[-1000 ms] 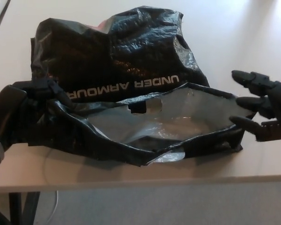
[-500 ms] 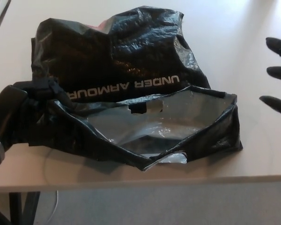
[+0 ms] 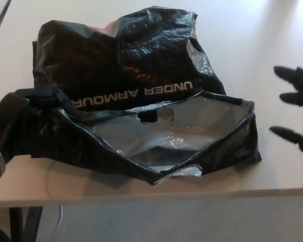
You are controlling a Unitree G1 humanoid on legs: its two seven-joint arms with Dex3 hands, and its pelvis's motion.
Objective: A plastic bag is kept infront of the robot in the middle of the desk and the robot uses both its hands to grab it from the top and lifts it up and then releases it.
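The black plastic bag (image 3: 141, 101) is lying on the pale desk (image 3: 252, 45) between the two hands, its long axis running left to right and its silver-lined mouth gaping toward the near edge. The left hand (image 3: 38, 98) is holding the bag's left top corner; the right hand (image 3: 295, 108) is hovering just beside the bag's right end, fingers spread and holding nothing; nothing is lying between it and the bag.

A crumpled glossy black plastic bag (image 3: 126, 75) lies on its side on the counter (image 3: 252, 40), its mouth gaping toward the near edge and showing a silvery-grey lining. White letters reading UNDER ARMOUR run upside down across its upper face. A small handle cut-out shows in the rim.
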